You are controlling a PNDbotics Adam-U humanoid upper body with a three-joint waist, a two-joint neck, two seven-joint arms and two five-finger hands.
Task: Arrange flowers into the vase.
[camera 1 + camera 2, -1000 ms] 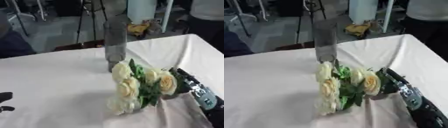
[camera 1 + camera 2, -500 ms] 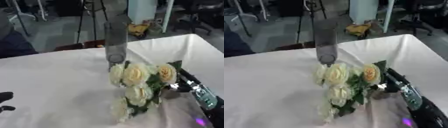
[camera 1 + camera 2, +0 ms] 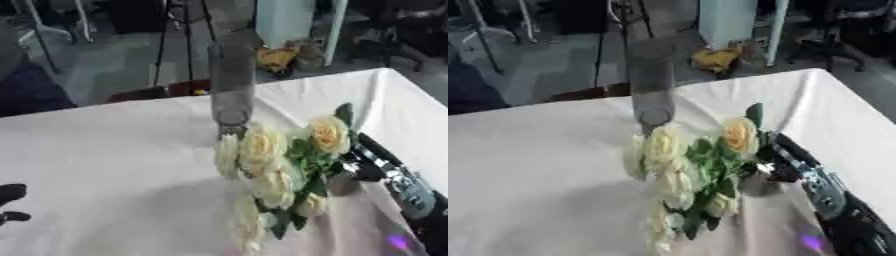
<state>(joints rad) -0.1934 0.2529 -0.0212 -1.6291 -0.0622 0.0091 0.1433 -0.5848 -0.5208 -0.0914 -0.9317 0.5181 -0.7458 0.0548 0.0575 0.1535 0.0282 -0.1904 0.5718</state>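
Since a second ago we see the bunch of flowers (image 3: 280,170) stay in about the same place at the tabletop (image 3: 105,160), so that its top blooms still sit just below the foot of the vase (image 3: 232,82), as before. Our right robot hand (image 3: 354,167) comes in from the lower right on its black and silver arm and meets the bunch at its right side, among the green leaves; the fingers, blurred and partly covered by the leaves, are closed round the stems. The bunch is made of pale cream roses with dark green leaves, with one yellower bloom at the upper right beside a leaf that sticks up, and a trail of smaller blooms hanging down toward the near edge. The vase is a tall, grey, see-through cylinder standing upright near the far side of the tabletop, and the uppermost rose looks just beside or touching its base; we cannot tell which. Our left robot hand (image 3: 12,200) shows only as dark fingers at the lower left edge of the left eye view, held above the white cloth, well apart from the flowers, and too little of it shows for us to tell how it is set. A white cloth covers the tabletop, with its far right corner hanging toward the floor.
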